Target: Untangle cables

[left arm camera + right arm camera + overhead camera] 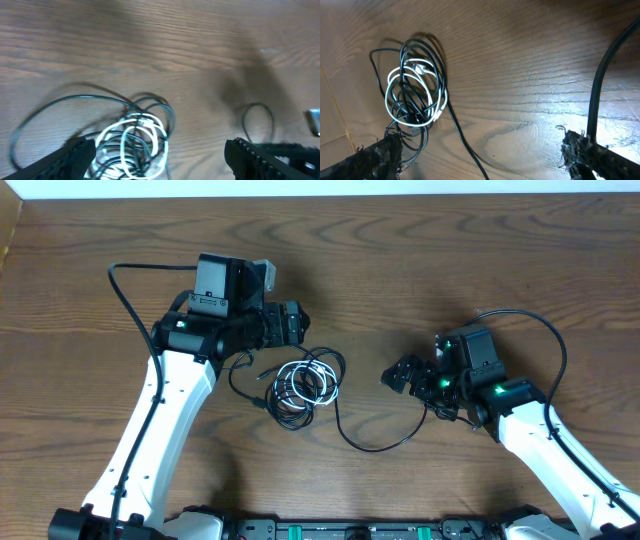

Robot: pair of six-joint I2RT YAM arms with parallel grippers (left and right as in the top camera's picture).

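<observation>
Basically nothing is getting untangled yet: the cables [305, 385] are lying in one black-and-white knot on the tabletop [400, 260] around mid-frame, with the left claw [299, 325] hovering just upper-left of them and the right claw [400, 373] waiting off to the right, both spread wide and gripping nothing.

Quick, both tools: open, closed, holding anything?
Left tool: open, holding nothing.
Right tool: open, holding nothing.

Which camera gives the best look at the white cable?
Right wrist: the white cable shows large and sharp, looped among the black cables. Overhead shows it whole but small; left wrist shows it blurred and cut off at the bottom edge.
</observation>
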